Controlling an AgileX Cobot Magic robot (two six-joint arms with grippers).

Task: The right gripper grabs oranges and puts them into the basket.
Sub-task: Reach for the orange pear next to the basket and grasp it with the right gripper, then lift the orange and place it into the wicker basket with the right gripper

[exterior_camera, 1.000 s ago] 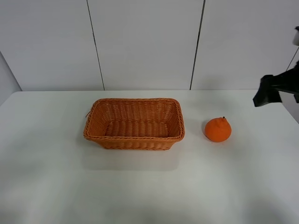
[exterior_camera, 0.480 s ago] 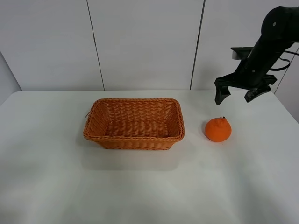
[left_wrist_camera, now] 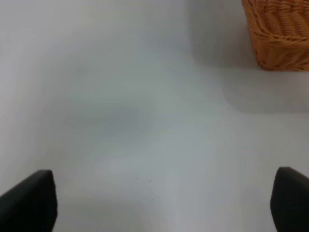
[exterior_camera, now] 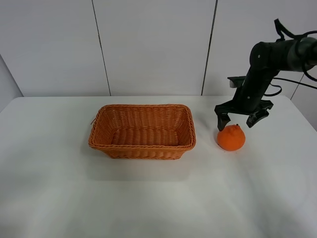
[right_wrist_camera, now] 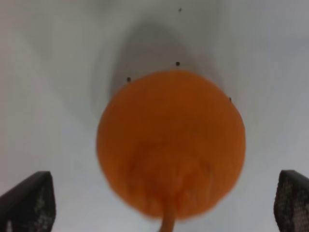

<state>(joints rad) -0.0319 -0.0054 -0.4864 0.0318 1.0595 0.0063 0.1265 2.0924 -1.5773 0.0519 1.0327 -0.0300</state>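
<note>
Hovering in the high view with jaws spread wide just above the orange on the table beside the empty basket, the right gripper holds nothing; the left wrist view shows the left gripper wide and idle; the right wrist view centres the orange between open fingers, so grasp and drop remain.

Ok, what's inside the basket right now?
Only bare woven floor shows inside the basket; the near wall hides a strip of it. The orange sits outside, on the table.
</note>
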